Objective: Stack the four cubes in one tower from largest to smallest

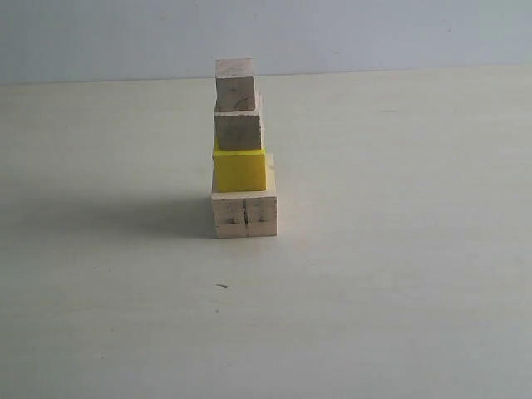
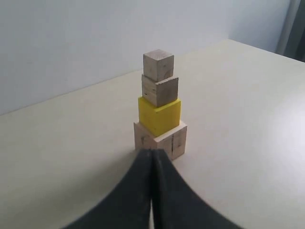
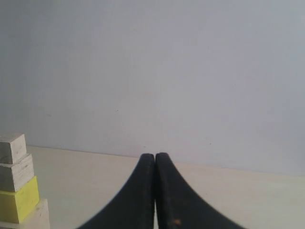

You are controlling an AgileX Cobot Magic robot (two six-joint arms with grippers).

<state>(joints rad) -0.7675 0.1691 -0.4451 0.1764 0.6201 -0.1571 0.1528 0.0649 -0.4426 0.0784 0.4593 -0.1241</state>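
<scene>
The tower (image 1: 242, 150) stands near the middle of the pale worktop (image 1: 399, 274): cracked large cube (image 1: 243, 215), yellow cube (image 1: 239, 170), medium cube (image 1: 238, 130), small cube (image 1: 235, 84), edges slightly staggered. Open worktop surrounds it, back to the grey wall (image 1: 374, 33). The left fingers (image 2: 138, 191), clenched and empty, point toward its base. The right fingers (image 3: 167, 191), also clenched on nothing, point past it.

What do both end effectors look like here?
Left end effector: two matte dark-grey fingers, broad at the base, curving in to narrow tips. Right end effector: same shape, blacker, with an orange speck low on one finger. No cables, labels or arm links visible.
</scene>
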